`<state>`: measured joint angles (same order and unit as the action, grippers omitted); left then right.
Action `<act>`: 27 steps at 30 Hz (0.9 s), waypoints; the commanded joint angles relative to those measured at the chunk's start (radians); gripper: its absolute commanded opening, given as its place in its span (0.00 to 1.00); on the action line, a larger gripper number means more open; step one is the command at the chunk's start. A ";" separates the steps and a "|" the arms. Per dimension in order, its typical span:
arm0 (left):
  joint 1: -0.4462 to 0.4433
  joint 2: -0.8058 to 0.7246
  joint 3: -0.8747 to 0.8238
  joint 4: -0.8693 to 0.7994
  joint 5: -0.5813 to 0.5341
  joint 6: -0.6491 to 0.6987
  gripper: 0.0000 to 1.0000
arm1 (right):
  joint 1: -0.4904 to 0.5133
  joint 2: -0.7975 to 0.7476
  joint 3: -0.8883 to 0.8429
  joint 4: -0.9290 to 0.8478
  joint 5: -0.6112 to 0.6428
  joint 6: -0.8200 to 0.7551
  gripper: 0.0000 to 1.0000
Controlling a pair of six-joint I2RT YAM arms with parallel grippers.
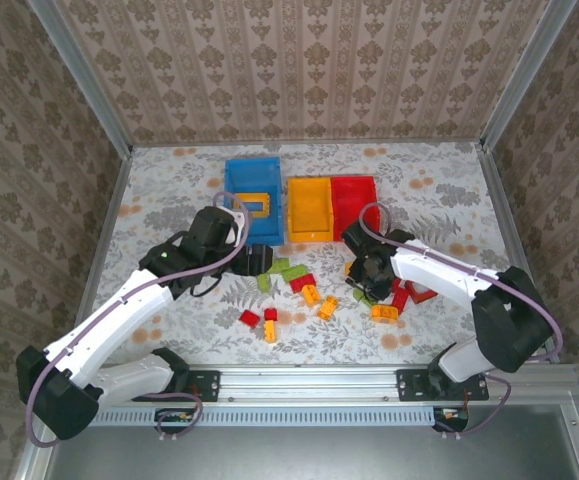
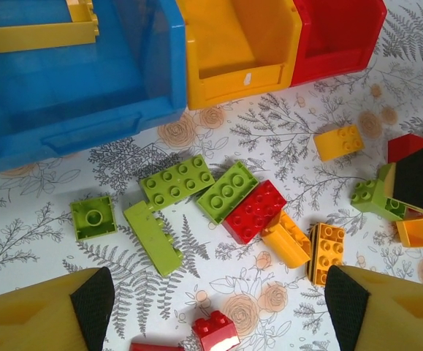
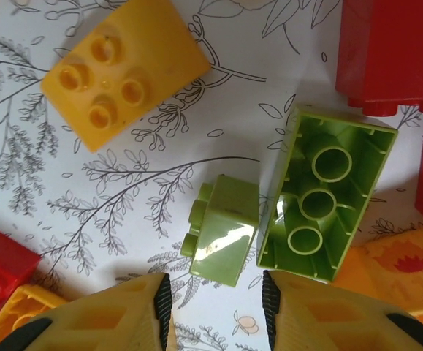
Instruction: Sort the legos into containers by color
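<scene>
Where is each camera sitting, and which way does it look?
Top: high behind left arm and right arm, looking down at the table, blue bin, yellow bin, red bin and legos; both arms show.
Left wrist: on the left arm, looking forward and down at bins and green bricks; left fingers at bottom corners.
Right wrist: on the right arm, looking close down at a small green brick; right fingers either side.
Shared: top and left wrist both show all three bins.

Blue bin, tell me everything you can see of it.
The blue bin is an open rectangular tub of glossy, slightly see-through plastic, the largest of three. It stands upright at the left end of the row, its side against the yellow bin. A yellow frame lies inside. Green bricks lie in front, apart from it.
</scene>
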<state>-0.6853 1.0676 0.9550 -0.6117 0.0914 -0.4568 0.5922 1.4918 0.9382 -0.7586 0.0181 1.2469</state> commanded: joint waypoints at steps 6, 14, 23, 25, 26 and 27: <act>0.007 -0.017 -0.023 0.035 0.052 -0.006 0.79 | 0.003 0.063 0.009 0.005 -0.014 0.036 0.40; 0.005 -0.041 -0.062 0.139 0.221 -0.018 0.78 | -0.002 0.107 0.034 0.018 -0.018 0.027 0.36; 0.003 -0.032 -0.058 0.142 0.232 -0.016 0.78 | 0.001 0.158 0.066 0.026 -0.039 0.011 0.30; 0.003 -0.029 -0.059 0.141 0.235 -0.014 0.78 | 0.000 0.165 0.072 0.019 -0.040 0.003 0.30; 0.002 -0.029 -0.058 0.141 0.234 -0.016 0.78 | 0.000 0.168 0.077 0.013 -0.042 -0.001 0.30; 0.003 -0.028 -0.058 0.140 0.233 -0.016 0.78 | 0.000 0.175 0.082 0.005 -0.044 -0.009 0.31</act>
<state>-0.6853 1.0458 0.9016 -0.4843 0.3035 -0.4614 0.5919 1.6363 1.0016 -0.7307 -0.0078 1.2560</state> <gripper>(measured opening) 0.776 0.308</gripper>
